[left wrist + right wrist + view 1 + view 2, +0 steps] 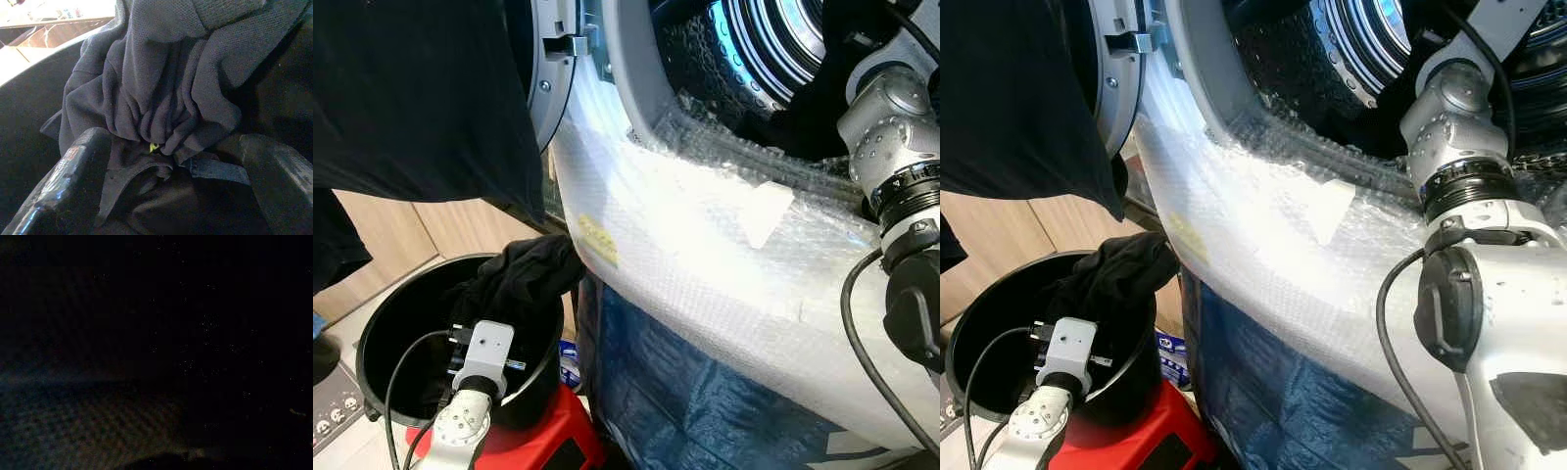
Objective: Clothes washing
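Note:
A dark garment (524,274) lies bunched in a black bucket (391,333) at lower left, with part of it draped over the rim beside the washer. My left wrist (481,354) reaches down into the bucket. There the left gripper (171,166) is open, its fingers (73,171) set wide on either side of the grey-black folds of the garment (166,88). My right arm (891,127) rises at the right and reaches into the washer drum (773,39); its hand is hidden in there, and the right wrist view is nearly black.
Bubble wrap (705,225) covers the washer's front, with blue sheeting (685,392) below. The round door (548,88) stands open at upper left, and a large black cloth (411,98) hangs in front of it. The bucket rests on a red stool (548,431). A wooden panel is behind it.

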Robot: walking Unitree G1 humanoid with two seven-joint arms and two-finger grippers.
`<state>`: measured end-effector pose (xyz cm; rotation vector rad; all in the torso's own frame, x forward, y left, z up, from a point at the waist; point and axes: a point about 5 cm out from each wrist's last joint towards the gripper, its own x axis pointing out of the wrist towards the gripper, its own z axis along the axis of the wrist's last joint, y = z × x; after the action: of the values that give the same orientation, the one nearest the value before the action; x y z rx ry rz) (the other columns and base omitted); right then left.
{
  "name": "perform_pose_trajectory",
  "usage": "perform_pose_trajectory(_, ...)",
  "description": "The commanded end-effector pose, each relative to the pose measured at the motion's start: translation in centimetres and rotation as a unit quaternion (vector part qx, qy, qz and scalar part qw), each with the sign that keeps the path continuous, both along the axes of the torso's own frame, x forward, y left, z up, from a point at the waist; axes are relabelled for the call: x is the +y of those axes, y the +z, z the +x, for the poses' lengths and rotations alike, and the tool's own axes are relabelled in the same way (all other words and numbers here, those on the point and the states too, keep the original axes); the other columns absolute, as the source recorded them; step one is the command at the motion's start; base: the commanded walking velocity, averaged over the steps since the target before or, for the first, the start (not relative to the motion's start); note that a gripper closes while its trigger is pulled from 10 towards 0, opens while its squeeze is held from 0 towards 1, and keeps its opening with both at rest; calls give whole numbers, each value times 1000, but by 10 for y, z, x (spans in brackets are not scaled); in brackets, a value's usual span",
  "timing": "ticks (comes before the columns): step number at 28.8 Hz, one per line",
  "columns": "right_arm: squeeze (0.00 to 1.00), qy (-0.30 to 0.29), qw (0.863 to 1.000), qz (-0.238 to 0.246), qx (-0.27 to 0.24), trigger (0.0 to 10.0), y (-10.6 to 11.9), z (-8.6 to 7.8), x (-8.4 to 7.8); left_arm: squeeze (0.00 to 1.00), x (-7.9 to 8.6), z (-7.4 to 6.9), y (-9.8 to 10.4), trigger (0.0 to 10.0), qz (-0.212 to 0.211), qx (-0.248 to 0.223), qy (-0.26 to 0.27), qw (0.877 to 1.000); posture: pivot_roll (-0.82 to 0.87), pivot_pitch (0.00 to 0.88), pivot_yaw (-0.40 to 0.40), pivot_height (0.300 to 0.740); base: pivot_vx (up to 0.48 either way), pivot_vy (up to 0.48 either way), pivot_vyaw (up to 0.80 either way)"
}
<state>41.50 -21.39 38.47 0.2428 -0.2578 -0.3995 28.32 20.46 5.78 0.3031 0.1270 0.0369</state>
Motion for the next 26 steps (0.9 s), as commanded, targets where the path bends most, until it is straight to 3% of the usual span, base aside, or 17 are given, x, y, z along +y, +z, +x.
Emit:
perform_pose_trajectory(1, 1000, -11, 1000, -14, -19, 10000, 12, -4, -5, 0, -3, -9, -15, 10000, -4, 38, -4, 999, 89, 70, -36, 740, 0, 0, 0)
perform_pose_trajectory(7, 1000, -7, 999, -26, -23, 10000, 14, -3, -1, 0, -3, -8, -14, 10000, -4, 39, -7, 999, 87, 75, -34, 740, 0, 0, 0)
perform_pose_trajectory(10, 1000, 52, 997, -53, -8, 10000, 6, 3, 17, 0, -3, -7, -13, 10000, -6, 37, -7, 999, 88, 72, -34, 740, 0, 0, 0)
perform_pose_trajectory(13, 1000, 12, 1000, -3, -29, 10000, 12, -2, 4, 0, -4, -6, -13, 10000, -5, 37, -8, 999, 90, 73, -33, 740, 0, 0, 0)
perform_pose_trajectory(14, 1000, -38, 996, 50, -57, 10000, 18, -9, -17, 0, -5, -6, -13, 10000, -6, 36, -9, 999, 97, 71, -36, 740, 0, 0, 0)
perform_pose_trajectory(18, 1000, -58, 995, 45, -64, 10000, 23, -13, -29, 0, -6, -6, -12, 10000, -6, 36, -10, 999, 102, 70, -36, 740, 0, 0, 0)
perform_pose_trajectory(23, 1000, -22, 998, -8, -51, 10000, 17, -7, -13, 0, -7, -6, -12, 10000, -10, 39, -15, 999, 91, 85, -29, 740, 0, 0, 0)
perform_pose_trajectory(25, 1000, 55, 995, -71, -43, 10000, 18, -1, 11, 0, -7, -6, -11, 10000, -8, 41, -17, 999, 91, 94, -23, 740, 0, 0, 0)
perform_pose_trajectory(26, 1000, 52, 995, -66, -50, 10000, 19, -2, 12, 0, -7, -6, -11, 10000, -7, 41, -18, 999, 91, 94, -23, 740, 0, 0, 0)
